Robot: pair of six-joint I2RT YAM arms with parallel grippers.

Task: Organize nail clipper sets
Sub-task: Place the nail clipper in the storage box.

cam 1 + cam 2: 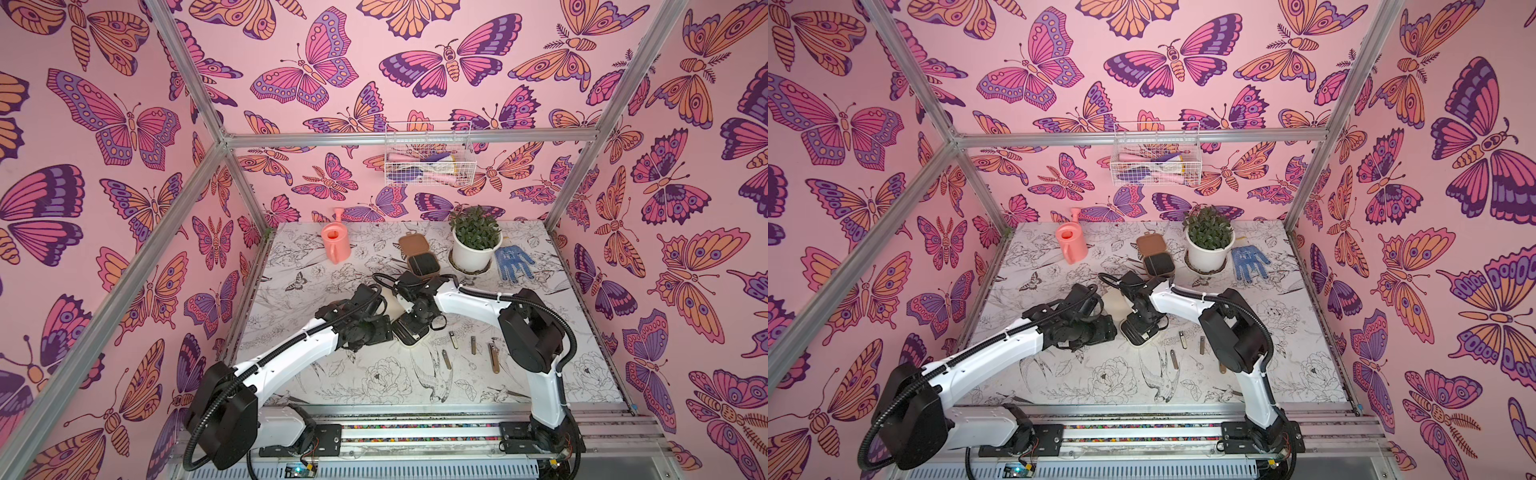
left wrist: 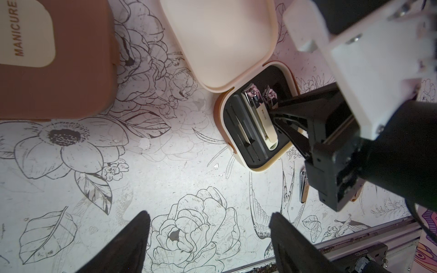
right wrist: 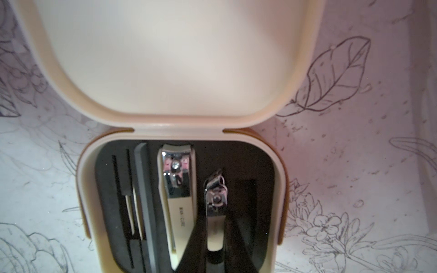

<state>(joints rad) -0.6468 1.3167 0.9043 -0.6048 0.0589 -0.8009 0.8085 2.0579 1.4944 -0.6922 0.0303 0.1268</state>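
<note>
1. The left pincer (image 2: 210, 238) hangs open and empty above the flower-printed desk (image 2: 118, 189), near the cream case.
2. Four loose tools (image 1: 473, 345) lie apart on the desk to the right of that case. The right arm's elbow stands just beside them.
3. The cream case (image 3: 177, 59) lies open mid-desk and is lined with black foam. A big clipper (image 3: 177, 189) marked "MANICURE" sits in its slot, with thin tools (image 3: 132, 208) beside it.
4. The right pincer (image 3: 214, 236) reaches into the case and is closed on a small clipper (image 3: 215, 201), whose writing is too blurred to read. The right arm covers much of the case in both top views.
5. A shut tan case (image 2: 59, 89) lies near the cream lid. Its cream patch reads "MANICURE". The left arm hides it in both top views.
6. An open tan case (image 1: 412, 245) sits far back, between a pink can (image 1: 336, 245) and a potted plant (image 1: 471, 249). A blue glove (image 1: 512, 262) lies to the right of the plant.
7. A wire basket (image 1: 428, 153) hangs on the back wall.
</note>
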